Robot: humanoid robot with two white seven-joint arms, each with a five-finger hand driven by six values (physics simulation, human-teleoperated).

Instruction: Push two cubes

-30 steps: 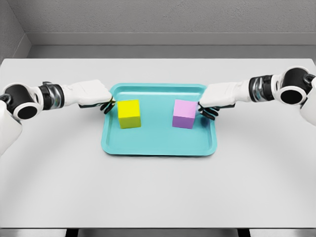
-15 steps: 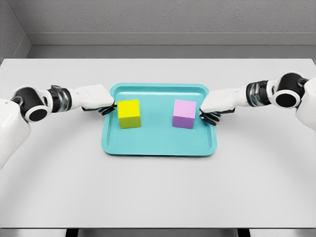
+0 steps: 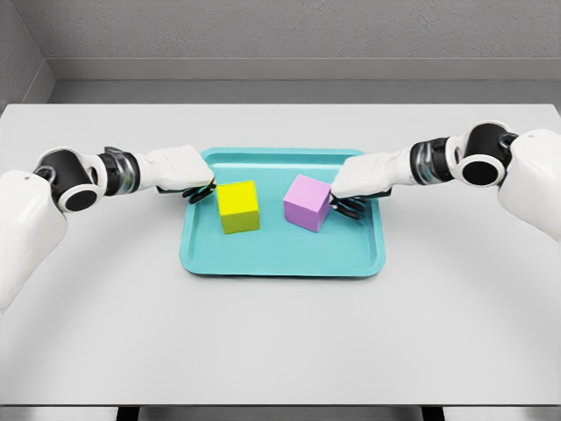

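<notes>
A yellow cube (image 3: 238,206) and a purple cube (image 3: 307,202) sit on the teal tray (image 3: 282,254), a small gap apart. My left hand (image 3: 198,192) reaches in from the left, its curled dark fingers against the yellow cube's left face. From the right, my right hand (image 3: 346,208) presses its curled fingers on the purple cube's right side. The purple cube is turned slightly. Neither hand grasps a cube.
The tray lies in the middle of a grey table (image 3: 280,351). A grey wall runs behind the table's far edge.
Both hands have moved inward over the tray rim. The yellow cube slid right and the purple cube slid left and rotated, so the gap between them has shrunk.
</notes>
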